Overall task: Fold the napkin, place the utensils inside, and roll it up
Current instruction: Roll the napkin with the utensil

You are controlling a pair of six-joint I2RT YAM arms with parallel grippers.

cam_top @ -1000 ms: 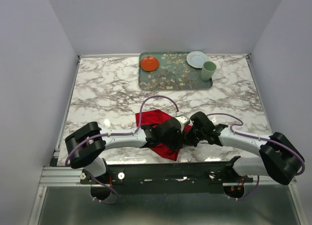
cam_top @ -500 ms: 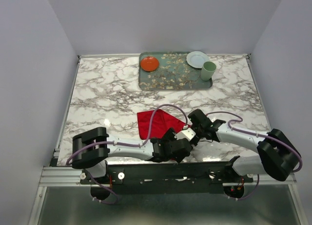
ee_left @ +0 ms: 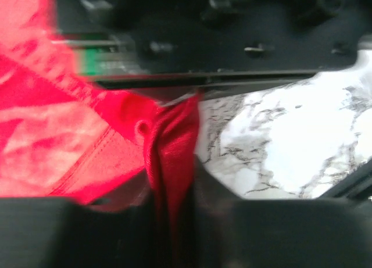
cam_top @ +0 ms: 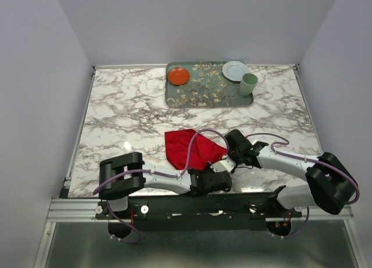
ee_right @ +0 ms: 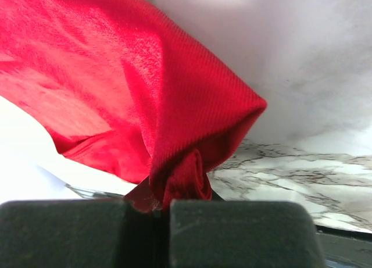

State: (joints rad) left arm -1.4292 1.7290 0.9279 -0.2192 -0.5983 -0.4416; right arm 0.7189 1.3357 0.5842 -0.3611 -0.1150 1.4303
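Napkin (cam_top: 187, 147), bright red and limp, lies rumpled on the marble surface (cam_top: 116, 105) at lower centre of the top view, with its lower right edge caught between the two arms. The right gripper (ee_right: 163, 207) is clenched on a bunched corner. The left gripper (ee_left: 170, 192) pinches a fold near the hem, though that view is blurred. Light, soft cloth like this will likely sag and crease rather than keep shape, so corners and hems look the best holds, drawn taut between two grips.

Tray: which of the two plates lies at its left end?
The orange-red plate; the pale plate sits at the tray's right end, beside the green cup.
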